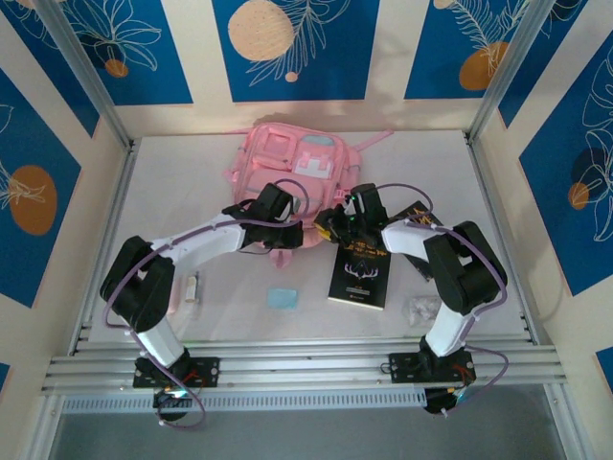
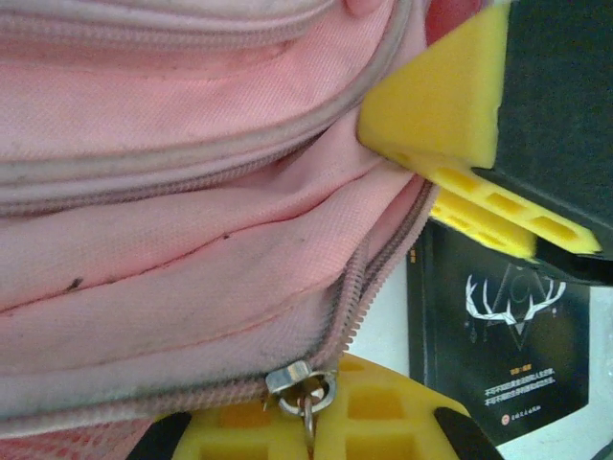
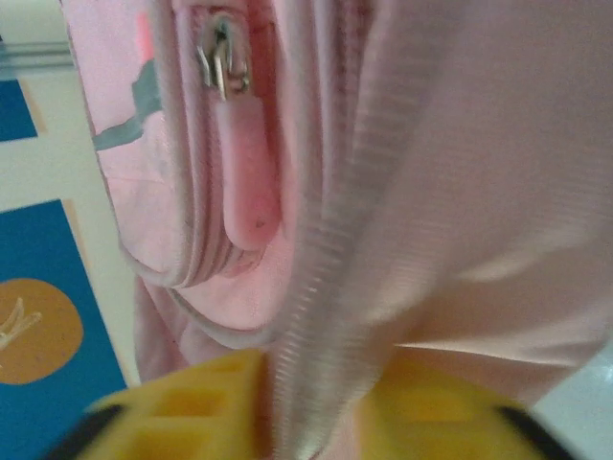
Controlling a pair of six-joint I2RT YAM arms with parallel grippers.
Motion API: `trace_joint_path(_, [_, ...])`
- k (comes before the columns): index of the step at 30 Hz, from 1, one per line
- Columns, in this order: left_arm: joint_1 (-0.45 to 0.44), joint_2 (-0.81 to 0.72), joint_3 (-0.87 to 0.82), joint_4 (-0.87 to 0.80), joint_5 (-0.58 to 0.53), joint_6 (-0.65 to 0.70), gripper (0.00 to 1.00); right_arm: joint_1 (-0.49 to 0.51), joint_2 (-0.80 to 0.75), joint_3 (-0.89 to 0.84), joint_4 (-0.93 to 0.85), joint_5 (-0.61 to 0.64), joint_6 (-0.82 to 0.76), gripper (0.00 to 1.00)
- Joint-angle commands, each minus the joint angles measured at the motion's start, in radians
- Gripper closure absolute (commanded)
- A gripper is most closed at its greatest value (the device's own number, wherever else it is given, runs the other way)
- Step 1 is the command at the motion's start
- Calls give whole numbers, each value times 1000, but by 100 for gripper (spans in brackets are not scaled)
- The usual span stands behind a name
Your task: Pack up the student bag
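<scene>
Surface: matte white table [image 1: 239,316], boxed in by cream walls with blue leaf-print panels.
Bag: the student bag [image 1: 292,163] lies flat at upper centre of the top view; soft pink woven cloth with ribbed zip tracks and grey piping.
Left: the left gripper [image 2: 308,426], with yellow gridded pads, is clamped on the bag's metal zip pull [image 2: 305,388].
Right: the right gripper [image 3: 306,412], blurred, is closing on a fold of bag cloth along the zip edge.
Book: the black book [image 1: 359,273] is rectangular with a white antler drawing and lies just right of the bag's lower edge.
</scene>
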Motion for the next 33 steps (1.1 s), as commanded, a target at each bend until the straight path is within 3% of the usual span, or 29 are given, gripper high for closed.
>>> trace_joint_path(1, [-12,-39,6,-23,-41,27,100,-24,2,-16,33,98,-4,100])
trace_joint_path(5, [24,-42,-18,-119,-103,83,100,-50,-43,-55,17,132,-36,100])
trace_joint_path(13, [143,-97,-31,-320,-119,213,100,-112,-64,-53,-28,109,-175,100])
trace_joint_path(19, [231,-132,-56,-339,-150,262,100,-173,-47,26,-111,121,-314,100])
trace_joint_path(23, [217,-140,-85,-294,-53,236,100,-223,4,117,-151,140,-368,100])
trace_joint_path(30, [76,-99,-118,-113,44,86,100,-250,102,285,-184,94,-377,100])
trace_joint_path(31, [66,-87,-113,-85,48,68,100,-248,102,294,-190,87,-376,98])
trace_joint_path(33, [56,-55,-89,-26,57,39,100,-244,83,290,-207,77,-372,78])
